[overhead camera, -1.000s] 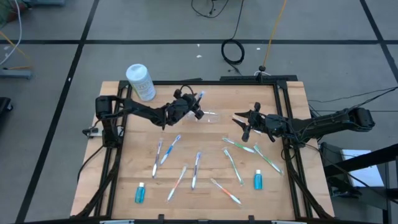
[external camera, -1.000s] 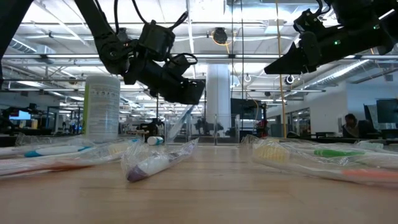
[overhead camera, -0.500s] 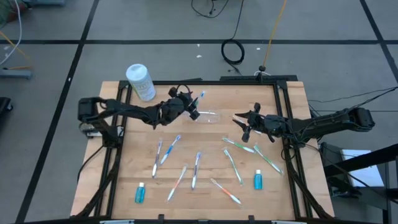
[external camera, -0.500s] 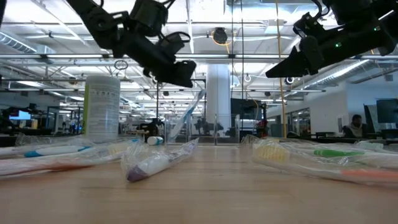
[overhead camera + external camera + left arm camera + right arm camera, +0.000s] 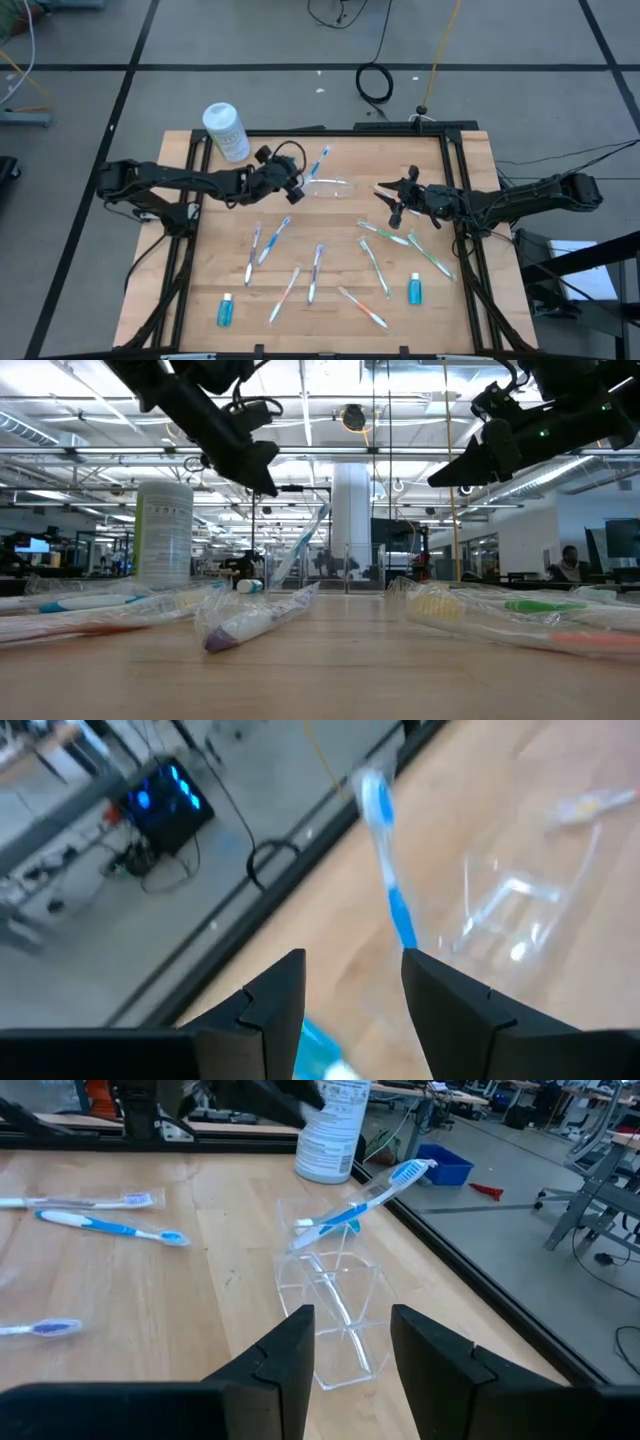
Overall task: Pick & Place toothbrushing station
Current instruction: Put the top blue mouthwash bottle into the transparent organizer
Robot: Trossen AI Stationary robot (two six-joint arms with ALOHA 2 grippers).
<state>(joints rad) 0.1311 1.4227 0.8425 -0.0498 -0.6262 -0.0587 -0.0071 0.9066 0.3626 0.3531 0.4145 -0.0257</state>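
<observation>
- toothbrushing station (image 5: 332, 187): clear holder standing on the tabletop (image 5: 330, 250) near its far edge, one blue toothbrush (image 5: 362, 1203) leaning out of it toward that edge.
- left claw (image 5: 295, 186): just beside the station on the canister side, raised off the wood, fingers parted, holding nothing.
- right claw (image 5: 392, 203): on the station's other side, a short way off, aimed at it, fingers parted and empty.
- Risk: the holder looks light and the leaning brush top-heavy; I'd expect a nudge from either finger to tip it or flick the brush out.
- Risk: clear walls are hard to judge, so a pinch may slip.
- Room: bare wood right around the station; loose toothbrushes (image 5: 318, 272) lie further toward the near edge; frame rail close behind it.
</observation>
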